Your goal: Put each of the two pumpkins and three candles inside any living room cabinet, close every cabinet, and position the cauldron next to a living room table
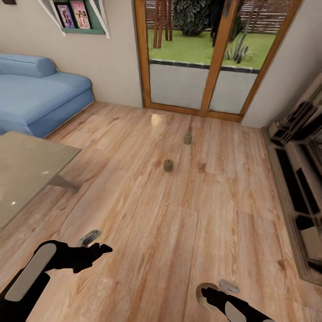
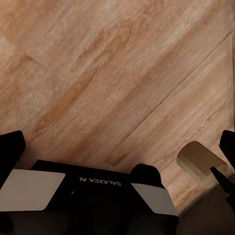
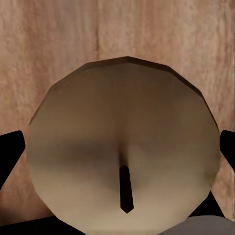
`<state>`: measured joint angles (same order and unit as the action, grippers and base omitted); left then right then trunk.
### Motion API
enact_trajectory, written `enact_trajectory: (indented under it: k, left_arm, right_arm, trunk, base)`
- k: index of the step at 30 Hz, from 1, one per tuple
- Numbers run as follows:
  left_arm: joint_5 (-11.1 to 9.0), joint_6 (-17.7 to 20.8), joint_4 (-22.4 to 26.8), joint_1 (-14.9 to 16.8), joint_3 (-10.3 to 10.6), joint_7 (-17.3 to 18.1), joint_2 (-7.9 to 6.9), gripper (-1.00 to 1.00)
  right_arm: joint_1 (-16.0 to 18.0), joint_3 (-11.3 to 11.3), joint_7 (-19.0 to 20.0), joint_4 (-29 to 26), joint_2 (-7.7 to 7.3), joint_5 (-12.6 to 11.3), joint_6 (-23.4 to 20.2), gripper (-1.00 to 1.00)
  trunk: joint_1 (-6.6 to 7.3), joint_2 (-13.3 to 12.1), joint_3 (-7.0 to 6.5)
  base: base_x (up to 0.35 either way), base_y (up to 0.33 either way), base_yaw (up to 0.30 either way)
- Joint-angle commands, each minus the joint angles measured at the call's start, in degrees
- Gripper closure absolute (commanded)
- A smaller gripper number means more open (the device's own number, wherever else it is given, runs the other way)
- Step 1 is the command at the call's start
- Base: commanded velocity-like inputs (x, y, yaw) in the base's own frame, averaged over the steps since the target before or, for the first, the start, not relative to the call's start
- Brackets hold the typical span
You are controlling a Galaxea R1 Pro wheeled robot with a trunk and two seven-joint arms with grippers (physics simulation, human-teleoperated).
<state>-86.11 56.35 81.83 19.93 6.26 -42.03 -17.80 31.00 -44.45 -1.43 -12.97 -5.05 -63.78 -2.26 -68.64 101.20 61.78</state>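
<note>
Two candles [image 1: 168, 166] [image 1: 188, 139] stand on the floor [image 1: 214, 214], far ahead; a third candle [image 3: 122, 147] is held in the right jaws [image 1: 213, 293]. Left jaws [image 1: 96, 245] stand wide, table [image 1: 27, 165] at left.

Three candles in all — two stand free on the wooden floor [image 1: 179, 232], the nearer candle [image 1: 168, 166] towards the middle of the boards and the farther candle [image 1: 188, 139] closer to the glass doors [image 1: 203, 58], while the third candle [image 1: 205, 296] sits at the right hand [image 1: 214, 293]; the right wrist view shows its round top and dark wick [image 3: 125, 188]. Two hands — the left hand [image 1: 91, 250] is the other. One grey-topped table [image 1: 27, 165], one blue sofa [image 1: 36, 96], one beige cabinet [image 1: 299, 188] along the floor's right edge, and two framed pictures [image 1: 74, 14] on one wall shelf.
</note>
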Motion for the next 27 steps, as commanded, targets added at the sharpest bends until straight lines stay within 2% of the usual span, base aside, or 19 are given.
enact_trajectory:
  k: [1,18,27]
  left_arm:
    - [-0.5,0.0,0.1,0.0,0.1,-0.6,-0.04,-1.0]
    - [-0.5,0.0,0.0,0.0,0.0,-0.6,-0.04,-1.0]
    - [-0.5,0.0,0.0,0.0,0.0,-0.6,-0.04,-1.0]
  right_arm:
    - [0.0,-0.3,-0.1,-0.1,-0.05,-0.3,-0.2,1.0]
    - [0.0,-0.4,0.2,-0.1,-0.19,-0.3,-0.1,1.0]
    - [0.0,-0.4,0.2,-0.1,-0.13,-0.3,-0.1,1.0]
  trunk:
    - [-0.02,0.0,0.04]
    - [-0.02,0.0,0.04]
    - [-0.02,0.0,0.04]
  base:
    - [0.254,-0.192,-0.278]
    - [0.287,-0.088,-0.274]
    - [0.323,0.016,-0.05]
